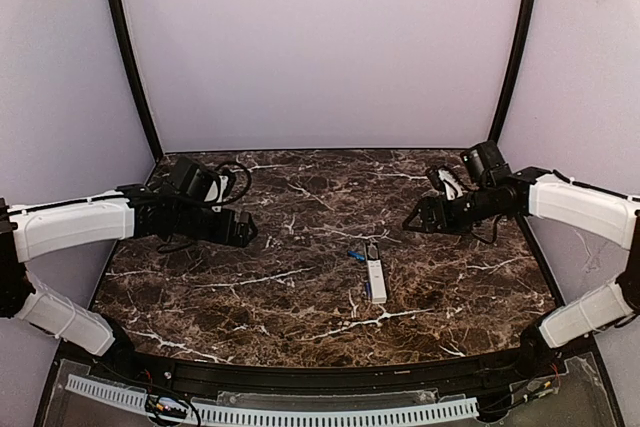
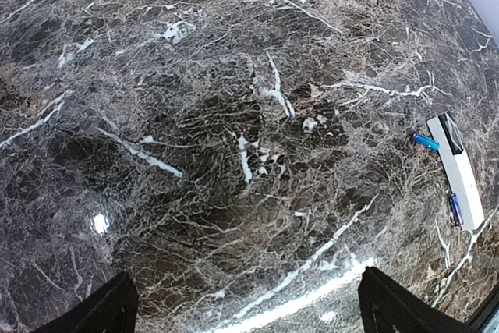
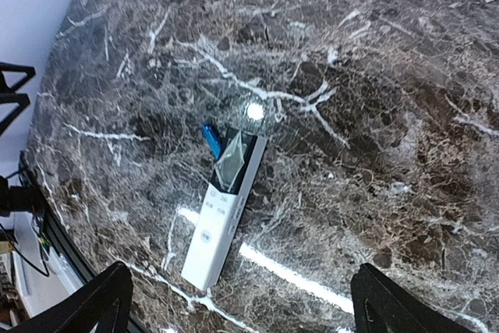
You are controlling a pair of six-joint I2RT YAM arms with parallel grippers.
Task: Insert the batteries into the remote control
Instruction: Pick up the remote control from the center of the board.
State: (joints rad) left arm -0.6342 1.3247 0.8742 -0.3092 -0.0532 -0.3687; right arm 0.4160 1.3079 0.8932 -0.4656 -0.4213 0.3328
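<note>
I'm viewing the marble table (image 1: 250, 297); above it the left gripper (image 2: 245, 309) and right gripper (image 3: 242, 302) are hanging spread wide, gripping nothing. The remote control (image 1: 375, 275) is lying flat mid-table between them, the two blue batteries (image 2: 425, 141) resting just beside it.

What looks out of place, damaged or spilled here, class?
Nothing is damaged or spilled. Only the batteries lie loose on the marble table beside the remote control, one by its dark end, one farther along its side.
</note>
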